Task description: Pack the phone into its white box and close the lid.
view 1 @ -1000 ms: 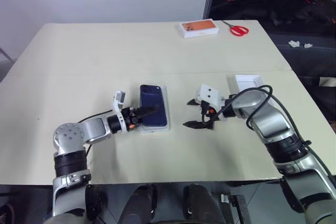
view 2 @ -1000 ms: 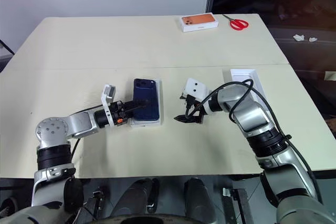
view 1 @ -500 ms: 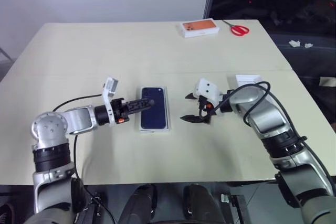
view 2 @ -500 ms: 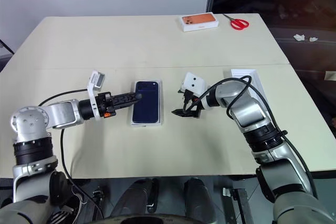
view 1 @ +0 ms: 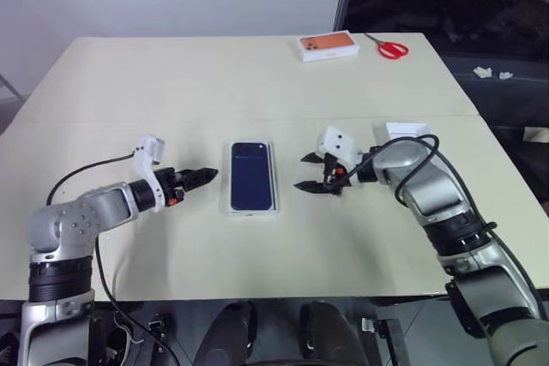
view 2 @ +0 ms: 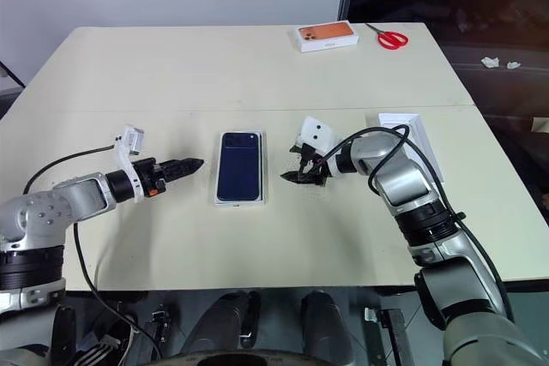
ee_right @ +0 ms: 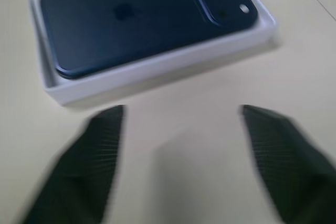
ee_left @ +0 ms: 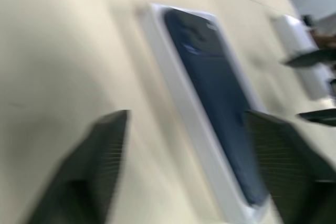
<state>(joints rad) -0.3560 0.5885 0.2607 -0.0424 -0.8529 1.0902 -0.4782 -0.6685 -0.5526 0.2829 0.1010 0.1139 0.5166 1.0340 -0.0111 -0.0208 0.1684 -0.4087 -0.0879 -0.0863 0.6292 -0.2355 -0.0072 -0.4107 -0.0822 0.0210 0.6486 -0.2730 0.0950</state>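
While lying in the white box mid-table, the phone keeping bare tabletop all round. Flanking it, left gripper and right gripper both gaping, gripping nothing, touching nothing.

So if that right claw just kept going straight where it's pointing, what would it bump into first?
Most likely the white box with the phone lying in it: the right gripper points at its long side across bare table.

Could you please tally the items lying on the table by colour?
Dark blue: 1, the phone
White: 2, the white box holding the phone and the lid behind the right arm
Orange-topped: 1, the orange-printed box
Red: 1, the scissors
Total: 5
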